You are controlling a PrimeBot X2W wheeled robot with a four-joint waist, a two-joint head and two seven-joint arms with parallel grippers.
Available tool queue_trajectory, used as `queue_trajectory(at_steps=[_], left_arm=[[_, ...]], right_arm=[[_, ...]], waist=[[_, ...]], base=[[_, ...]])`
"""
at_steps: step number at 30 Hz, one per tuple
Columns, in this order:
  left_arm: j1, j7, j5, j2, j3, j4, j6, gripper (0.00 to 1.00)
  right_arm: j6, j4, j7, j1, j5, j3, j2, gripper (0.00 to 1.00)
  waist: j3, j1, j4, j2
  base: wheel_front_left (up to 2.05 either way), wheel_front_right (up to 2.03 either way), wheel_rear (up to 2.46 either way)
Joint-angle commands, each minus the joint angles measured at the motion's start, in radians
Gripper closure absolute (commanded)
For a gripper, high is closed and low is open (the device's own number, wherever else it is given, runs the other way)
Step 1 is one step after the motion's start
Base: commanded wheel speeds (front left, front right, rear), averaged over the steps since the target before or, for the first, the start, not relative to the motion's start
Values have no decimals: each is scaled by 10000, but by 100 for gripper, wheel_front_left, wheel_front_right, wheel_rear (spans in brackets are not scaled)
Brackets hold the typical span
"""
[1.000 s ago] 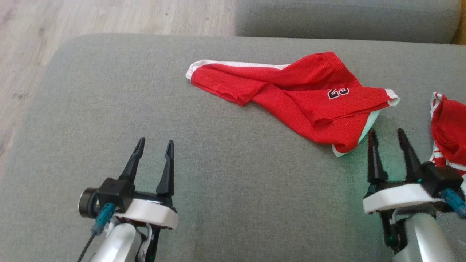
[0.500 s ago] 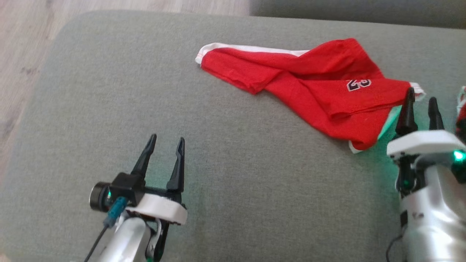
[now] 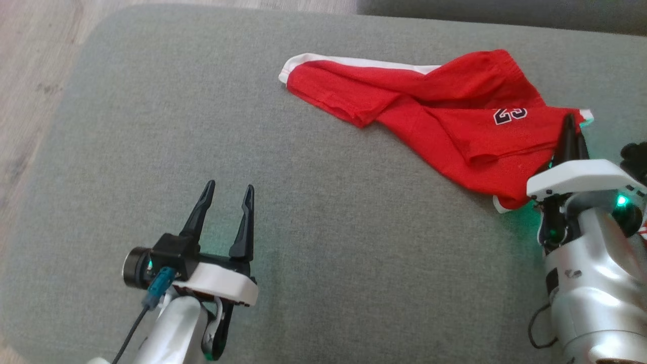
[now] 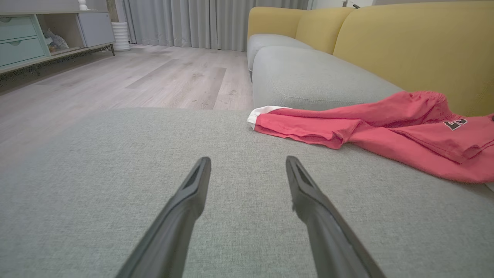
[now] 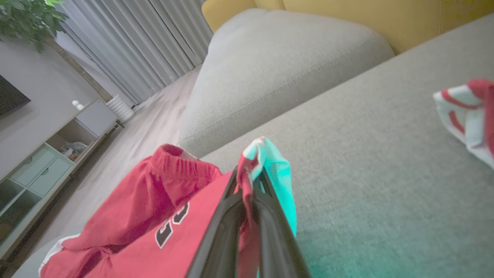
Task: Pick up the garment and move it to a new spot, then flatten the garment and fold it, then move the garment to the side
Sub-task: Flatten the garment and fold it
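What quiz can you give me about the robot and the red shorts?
1. True or false: the right tool is pinching a corner of the red shorts.
2. What are the shorts lying on? A) a grey cushion B) a wooden floor C) a glass table
3. Fill the gap: the left tool holds nothing and its fingers are ____.

Key: 1 true; 2 A; 3 open.
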Motion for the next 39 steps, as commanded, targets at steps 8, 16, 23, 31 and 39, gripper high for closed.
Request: queue_trajectory(at_steps=[8, 16, 23, 31, 39], left_arm=[[-124, -97, 160, -103, 614, -147, -104, 0], [182, -97, 226, -299, 683, -85, -197, 0], [422, -97, 260, -396, 679, 16, -214, 0], [534, -97, 344, -426, 759, 51, -191, 0], [402, -97, 407, -451, 730, -25, -264, 0]], right_arm=[[-7, -1720, -273, -266, -856, 79, -252, 100], [-7, -3616, 883, -1254, -1622, 889, -785, 100], [-7, -4276, 1949, -2399, -1125, 3153, -581, 100], [-7, -4700, 2044, -3594, 867, 5024, -312, 100], [-7, -4601, 2412, -3195, 1584, 4580, -1867, 100]], waist=[[-684, -2, -216, 0], [-1484, -2, 75, 0], [-2054, -2, 607, 0], [-2197, -2, 750, 0], [-1679, -2, 543, 0]], base=[[0, 0, 0], [0, 0, 0], [0, 0, 0], [0, 0, 0], [0, 0, 0]])
